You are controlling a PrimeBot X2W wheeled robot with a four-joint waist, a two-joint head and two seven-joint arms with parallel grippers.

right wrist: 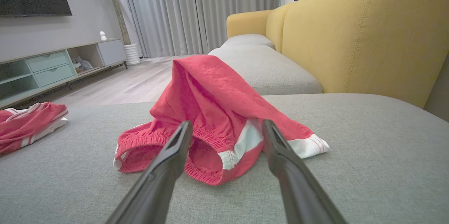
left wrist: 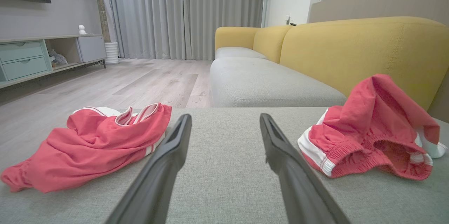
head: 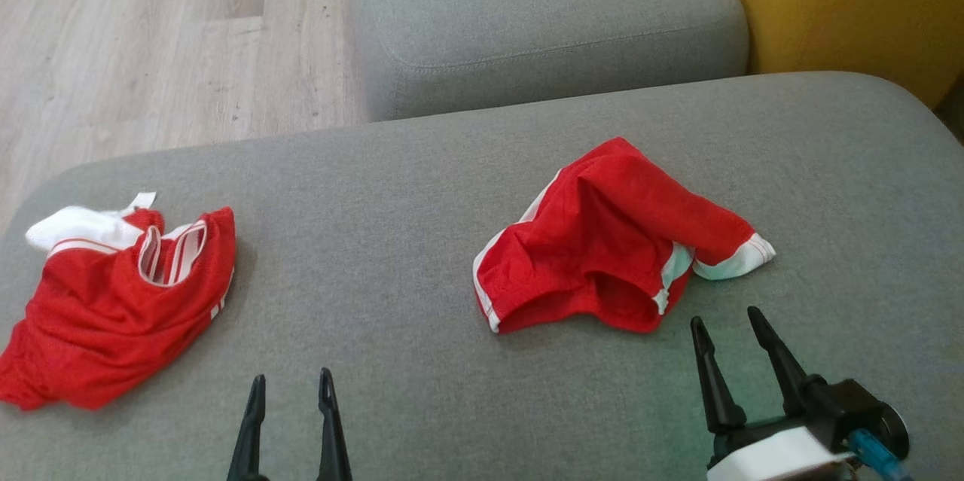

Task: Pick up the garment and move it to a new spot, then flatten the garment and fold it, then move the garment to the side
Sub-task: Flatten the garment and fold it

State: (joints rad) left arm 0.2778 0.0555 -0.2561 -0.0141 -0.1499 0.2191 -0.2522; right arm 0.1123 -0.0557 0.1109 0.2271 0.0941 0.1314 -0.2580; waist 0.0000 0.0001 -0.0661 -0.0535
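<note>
Two crumpled red garments with white trim lie on the grey sofa cushion [head: 392,187]. Red shorts [head: 610,240] sit bunched up at the right, their waistband opening facing me [right wrist: 210,140] [left wrist: 372,136]. A red jersey [head: 113,293] lies at the left edge [left wrist: 91,143] [right wrist: 28,122]. My right gripper [head: 727,324] stands open just in front of the shorts' right end, apart from the cloth, with nothing between its fingers [right wrist: 226,126]. My left gripper [head: 292,385] is open too, low in the middle, between the two garments [left wrist: 224,119].
A second grey cushion [head: 542,22] lies beyond, with the yellow backrest [head: 851,7] at the right. Wooden floor [head: 151,44] drops off past the cushion's left and far edge. A TV cabinet [left wrist: 38,55] and curtains [left wrist: 182,13] stand across the room.
</note>
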